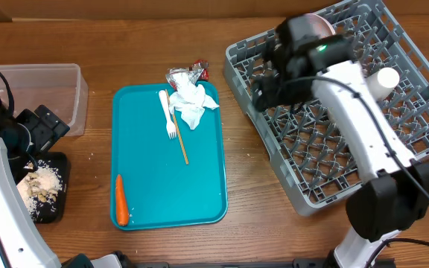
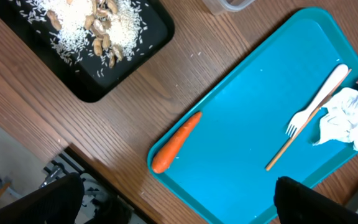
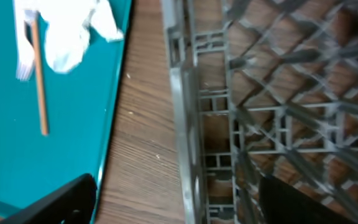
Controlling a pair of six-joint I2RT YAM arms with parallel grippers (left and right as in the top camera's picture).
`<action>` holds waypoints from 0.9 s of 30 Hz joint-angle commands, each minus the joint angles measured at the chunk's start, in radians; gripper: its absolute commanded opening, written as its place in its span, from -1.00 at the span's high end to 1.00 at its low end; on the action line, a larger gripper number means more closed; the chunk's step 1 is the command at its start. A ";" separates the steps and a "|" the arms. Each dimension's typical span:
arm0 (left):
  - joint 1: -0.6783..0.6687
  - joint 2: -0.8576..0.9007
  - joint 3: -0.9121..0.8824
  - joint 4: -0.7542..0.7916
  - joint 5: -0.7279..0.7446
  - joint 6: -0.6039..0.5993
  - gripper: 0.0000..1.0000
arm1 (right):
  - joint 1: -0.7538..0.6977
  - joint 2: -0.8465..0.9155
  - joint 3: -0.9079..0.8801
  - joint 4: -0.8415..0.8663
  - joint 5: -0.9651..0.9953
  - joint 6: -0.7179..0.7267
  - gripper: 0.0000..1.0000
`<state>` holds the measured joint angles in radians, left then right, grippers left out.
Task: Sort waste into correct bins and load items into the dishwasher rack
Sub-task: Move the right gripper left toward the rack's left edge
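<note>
Your left pincer (image 2: 179,185) stands wide apart and holds nothing. It hangs above the left side of the surface, over the ground between the shallow black rectangular tray (image 1: 56,212) and the flat teal serving tray (image 1: 168,175). Your right pincer (image 3: 176,190) is likewise spread wide and empty, and it hovers over the left rim of the large grey plastic dishwasher rack (image 1: 326,160), which fills the far right corner of the surface. The black tray sits at the left edge toward the near side and carries the pale rice-and-nut scraps (image 2: 95,22). The clear plastic rectangular tub (image 1: 47,93) stands just beyond it at the left edge, and no contents can be made out in it. The teal tray lies in the middle of the surface. On its far half lies the white plastic fork (image 2: 316,102), tines toward the near edge, with a thin wooden stick (image 1: 179,138) alongside it. The crumpled white paper napkin (image 1: 192,104) lies just to the right of the fork. The red-and-silver foil wrapper (image 1: 186,74) rests at the tray's far rim, touching the napkin. The orange carrot piece (image 2: 176,142) lies against the tray's left rim, near its near left corner. Your right arm hides much of the rack's far side.
</note>
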<state>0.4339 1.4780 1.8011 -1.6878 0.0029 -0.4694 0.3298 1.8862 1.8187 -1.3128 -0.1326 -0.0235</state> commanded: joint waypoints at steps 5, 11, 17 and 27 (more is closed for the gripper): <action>0.004 0.006 -0.003 -0.002 -0.003 -0.010 -1.00 | 0.071 -0.010 -0.171 0.127 0.020 -0.010 -0.46; 0.004 0.006 -0.003 -0.002 -0.003 -0.010 -1.00 | 0.072 -0.010 -0.231 0.195 0.040 -0.003 -0.30; 0.004 0.006 -0.003 -0.001 -0.003 -0.010 -1.00 | 0.074 -0.008 -0.311 0.251 0.049 0.023 -0.19; 0.004 0.006 -0.003 -0.002 -0.003 -0.010 -0.99 | 0.074 0.025 -0.326 0.296 0.053 0.126 0.36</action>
<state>0.4339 1.4796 1.8011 -1.6875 0.0032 -0.4694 0.4007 1.8881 1.4975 -1.0412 -0.0814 0.0330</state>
